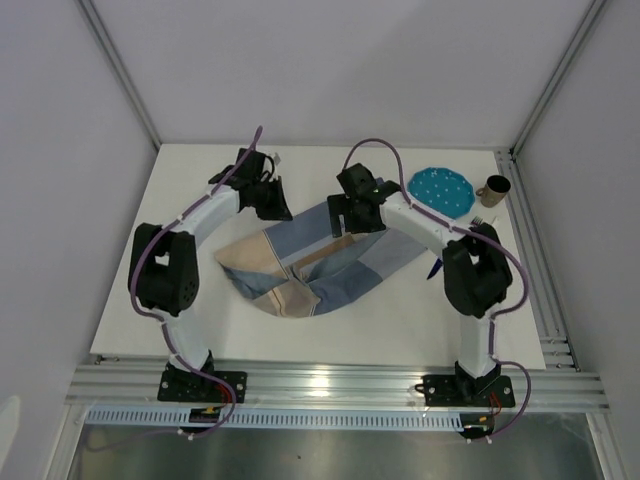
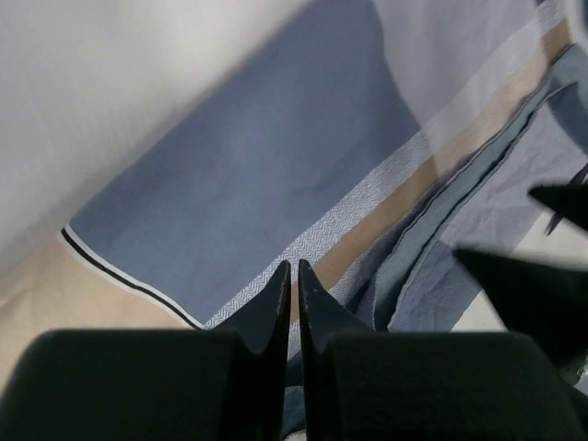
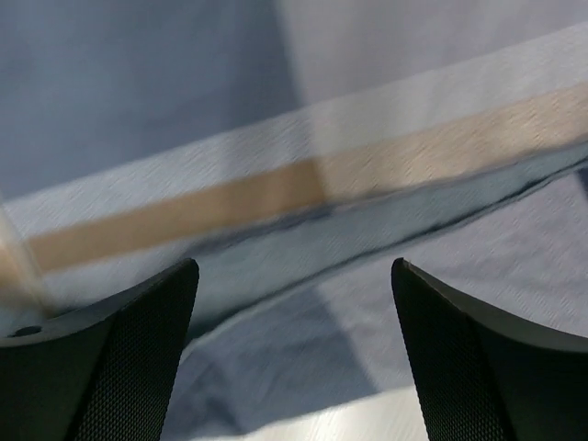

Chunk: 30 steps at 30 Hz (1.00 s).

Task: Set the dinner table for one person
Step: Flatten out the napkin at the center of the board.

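A blue-and-beige checked placemat (image 1: 300, 265) lies crumpled and partly folded over itself in the middle of the white dinner table (image 1: 400, 330). My left gripper (image 1: 275, 205) is over the cloth's far edge, left of centre. In the left wrist view its fingers (image 2: 294, 266) are pressed together with nothing in between them. My right gripper (image 1: 348, 222) hovers over the cloth's far edge. In the right wrist view it (image 3: 294, 266) stands wide open just above the placemat (image 3: 276, 193), with nothing between the fingers.
A teal dotted plate (image 1: 441, 188) and a brown cup (image 1: 494, 190) sit at the far right of the table. A thin blue item (image 1: 435, 267) pokes out beside the right arm's elbow. Aluminium rails run along the table's edges.
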Each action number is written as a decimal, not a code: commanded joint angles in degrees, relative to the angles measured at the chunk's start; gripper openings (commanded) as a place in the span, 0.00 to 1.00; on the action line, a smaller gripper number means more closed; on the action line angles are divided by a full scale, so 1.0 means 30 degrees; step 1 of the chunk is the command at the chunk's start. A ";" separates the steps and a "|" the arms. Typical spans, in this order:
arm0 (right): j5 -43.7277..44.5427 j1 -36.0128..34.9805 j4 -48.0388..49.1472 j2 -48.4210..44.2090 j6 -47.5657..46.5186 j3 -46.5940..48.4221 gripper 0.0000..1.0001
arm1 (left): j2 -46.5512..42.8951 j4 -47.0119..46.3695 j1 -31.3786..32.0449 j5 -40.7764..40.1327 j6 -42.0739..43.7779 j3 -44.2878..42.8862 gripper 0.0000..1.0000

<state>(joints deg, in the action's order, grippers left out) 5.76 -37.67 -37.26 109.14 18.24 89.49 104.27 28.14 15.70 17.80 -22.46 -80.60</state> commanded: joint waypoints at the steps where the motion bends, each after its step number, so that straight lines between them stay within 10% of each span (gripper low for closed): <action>1: 0.1741 0.0924 -0.0588 0.2665 0.0309 0.2705 0.89 | 0.0692 0.2042 0.0331 0.0220 0.0132 -0.1404 0.08; 11: -0.0188 0.1395 -0.2176 0.7770 -0.0718 0.8637 0.75 | 0.0724 0.3073 0.0507 -0.0835 -0.0482 -0.0529 0.03; 17: -0.2913 0.1220 -0.1381 0.7857 -0.0952 0.8313 0.38 | -0.1296 0.1434 0.0917 -0.3057 -0.0864 0.1463 0.00; 30: -0.4058 0.0924 -0.3225 1.2922 -0.0777 1.2675 0.32 | -0.3116 0.1985 0.1181 -0.5373 -0.0570 0.1992 0.02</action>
<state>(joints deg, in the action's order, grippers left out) -5.19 -35.20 -43.97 142.06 15.81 124.62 97.80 34.48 19.00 5.06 -23.99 -74.98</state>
